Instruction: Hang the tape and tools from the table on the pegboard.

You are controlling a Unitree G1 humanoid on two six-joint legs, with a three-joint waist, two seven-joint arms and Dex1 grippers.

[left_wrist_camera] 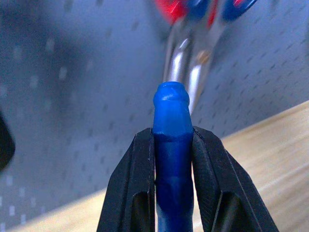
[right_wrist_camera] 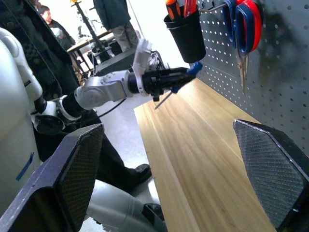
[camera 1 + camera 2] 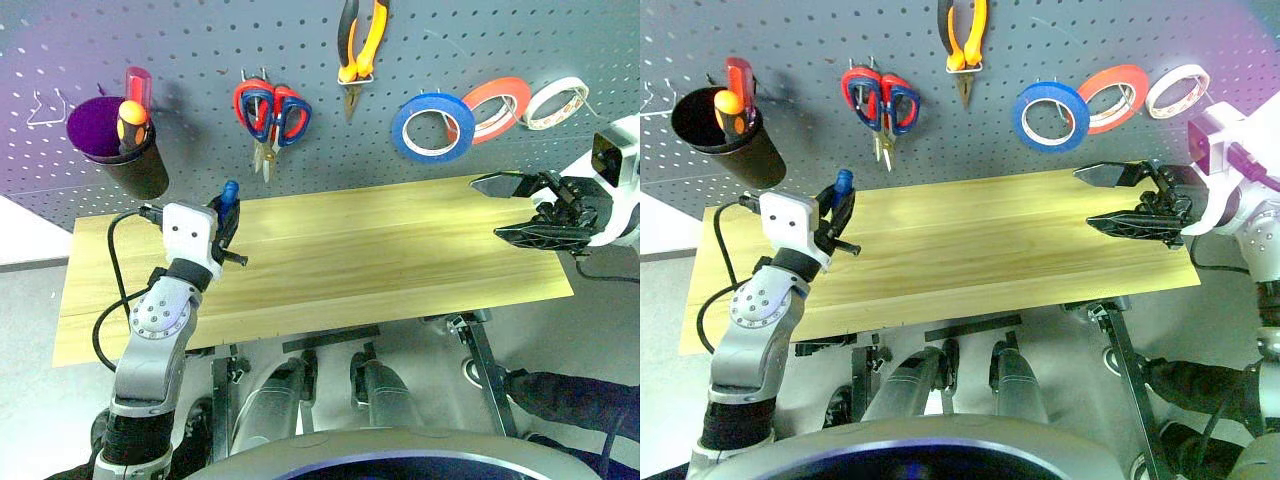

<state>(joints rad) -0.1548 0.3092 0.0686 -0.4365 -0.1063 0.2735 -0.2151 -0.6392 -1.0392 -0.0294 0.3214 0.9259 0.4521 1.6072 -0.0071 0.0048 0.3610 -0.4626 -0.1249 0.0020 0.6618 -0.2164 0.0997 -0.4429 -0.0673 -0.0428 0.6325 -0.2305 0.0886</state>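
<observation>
Left fingers (image 1: 174, 193) pinch a blue-handled tool (image 1: 171, 145) above the table's (image 3: 400, 250) left edge; right fingers (image 3: 520, 210) spread.

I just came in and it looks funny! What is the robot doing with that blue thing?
The robot is hanging things on the pegboard. Its left pincer is shut on a blue-handled tool, raised over the table. The right pincer is open and empty. The blue tape and the pliers already hang on the pegboard.

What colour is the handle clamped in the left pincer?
Blue: the tool handle is glossy blue, clearest in the left wrist view.
</observation>
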